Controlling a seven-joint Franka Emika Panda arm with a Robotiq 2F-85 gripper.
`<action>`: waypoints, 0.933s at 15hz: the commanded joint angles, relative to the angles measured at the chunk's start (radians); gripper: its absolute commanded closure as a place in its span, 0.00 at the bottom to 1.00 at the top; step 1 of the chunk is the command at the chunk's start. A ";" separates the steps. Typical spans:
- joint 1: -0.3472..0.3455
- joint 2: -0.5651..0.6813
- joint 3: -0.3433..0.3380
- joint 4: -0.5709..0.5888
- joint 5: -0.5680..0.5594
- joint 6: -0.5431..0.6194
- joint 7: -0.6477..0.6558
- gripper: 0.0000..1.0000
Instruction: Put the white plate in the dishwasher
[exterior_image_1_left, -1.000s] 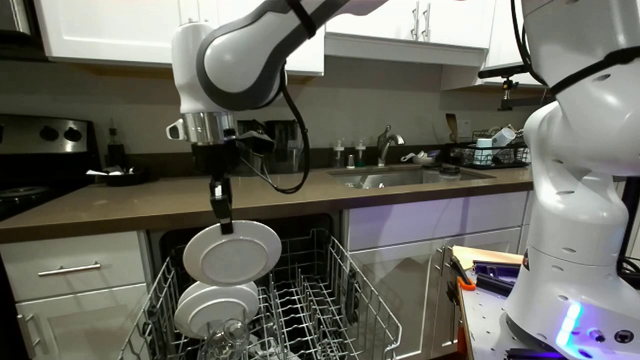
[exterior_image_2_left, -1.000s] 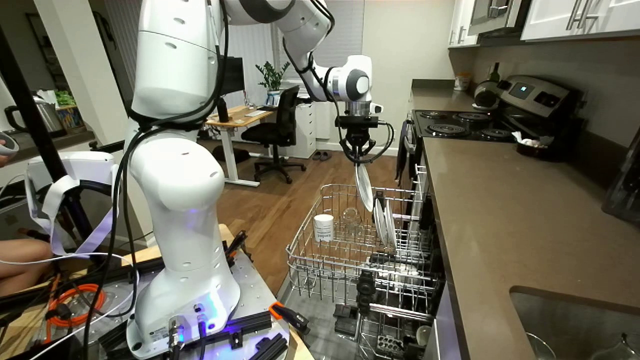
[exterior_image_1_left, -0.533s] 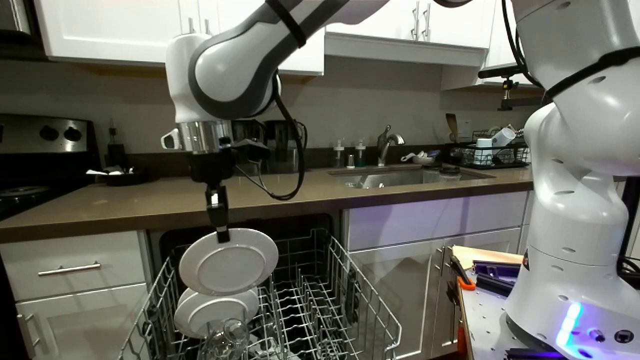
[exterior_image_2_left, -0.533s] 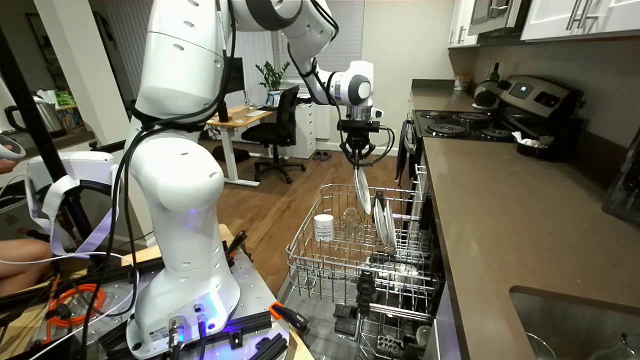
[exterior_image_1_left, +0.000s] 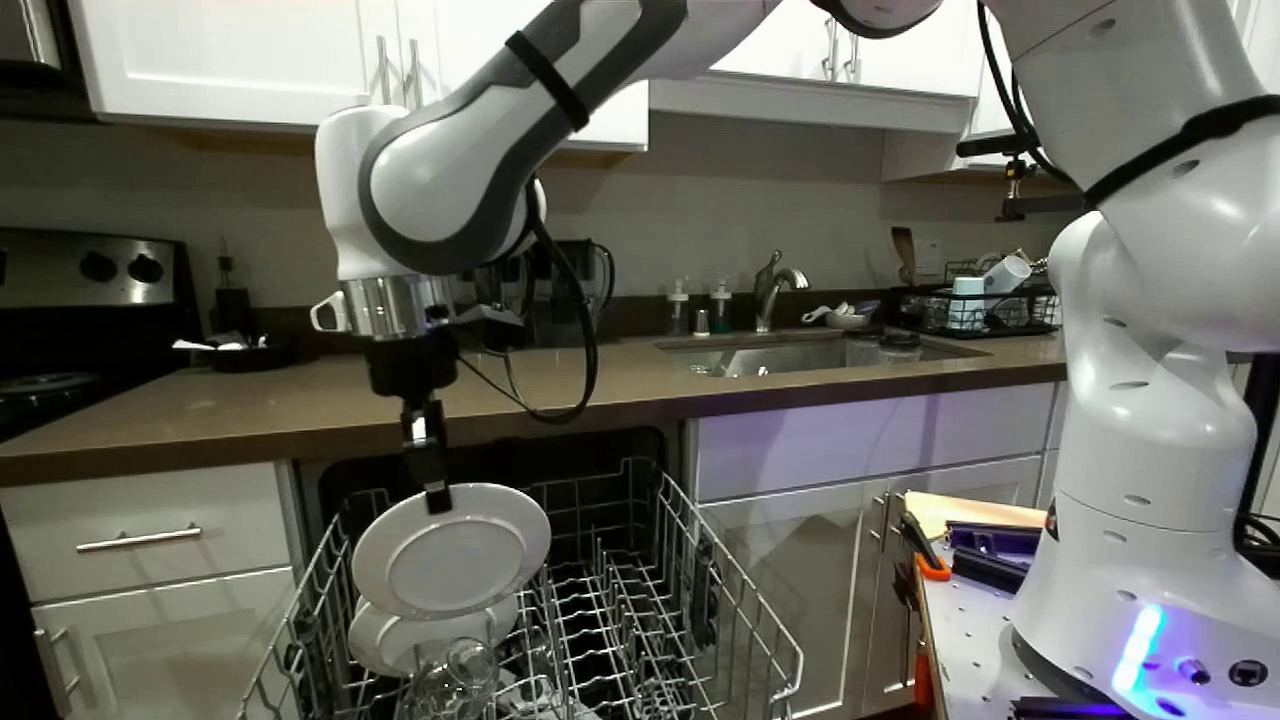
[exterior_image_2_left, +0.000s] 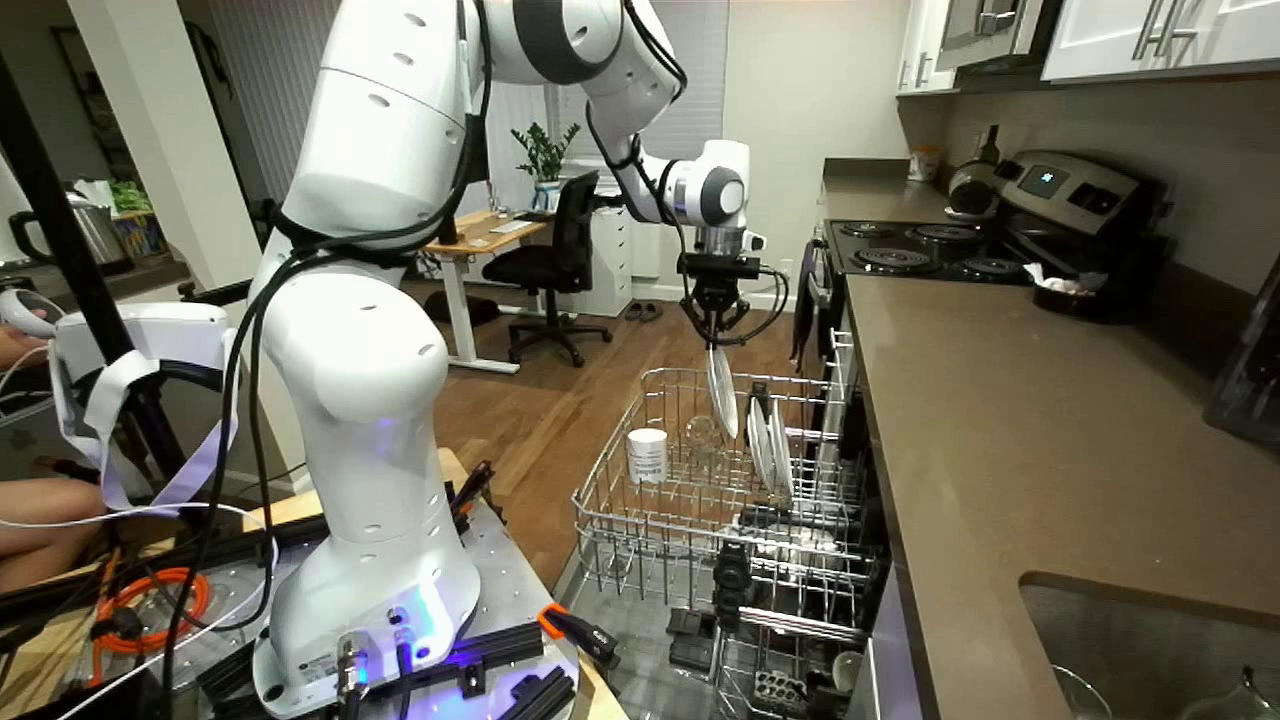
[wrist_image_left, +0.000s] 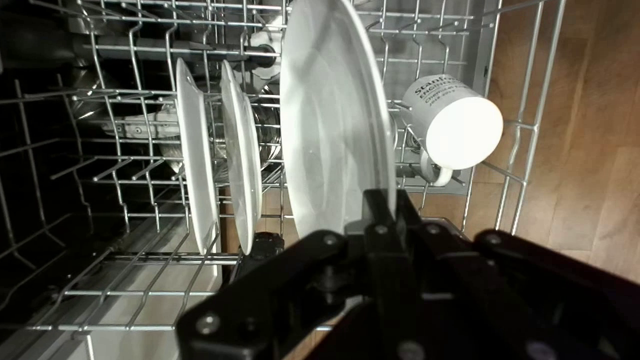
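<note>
At left in the wrist view, two other plates stand on edge in the dishwasher rack; next, the white plate, its rim pinched in the gripper; farther right, a white mug. In both exterior views the plate hangs nearly upright just below the gripper.

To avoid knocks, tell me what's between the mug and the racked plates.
In an exterior view, a clear glass and, higher up, the held white plate show there.
</note>
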 joint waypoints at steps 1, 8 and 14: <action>-0.021 0.043 0.015 0.062 0.009 -0.022 -0.038 0.98; -0.020 0.135 0.008 0.154 -0.004 -0.037 -0.036 0.98; -0.035 0.222 0.004 0.245 -0.005 -0.053 -0.056 0.98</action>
